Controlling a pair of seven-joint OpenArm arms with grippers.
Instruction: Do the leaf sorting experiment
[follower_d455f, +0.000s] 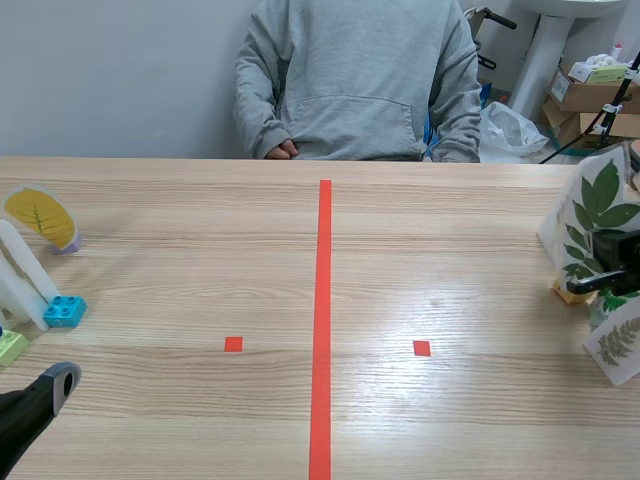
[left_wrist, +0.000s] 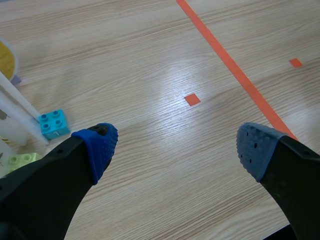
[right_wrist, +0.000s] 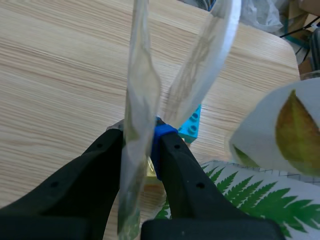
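right gripper (right_wrist: 140, 139): fingers clamped on a clear laminated leaf card (right_wrist: 136, 95). the card is seen edge-on, upright between the fingers, with the blue pad (right_wrist: 161, 136) pressed on one face. can't tell which leaf is on it from this angle. just ahead, a second clear card (right_wrist: 207, 60) leans away from it, standing at the right cyan block (right_wrist: 191, 125). beside the gripper a fern card (right_wrist: 240, 200) sits low, and a card with a yellow-green leaf (right_wrist: 295, 130) sits next to that. in the scene view this whole cluster is at the table's right edge, well right of the red tape line (follower_d455f: 322, 330), with a green compound-leaf card (follower_d455f: 598, 212) standing upright there.

left gripper (left_wrist: 177, 150): fingers spread wide with nothing between them, blue pads (left_wrist: 101, 146) over the bare wood table (left_wrist: 150, 60), at the near left corner. off to its side the left cyan block (left_wrist: 53, 124) sits at the foot of an upright white card (left_wrist: 17, 112). a light green block (left_wrist: 22, 160) is nearer the gripper, and a yellow leaf card (follower_d455f: 40, 215) is farther back.

person in a grey hoodie (follower_d455f: 355, 70) is seated across the table.
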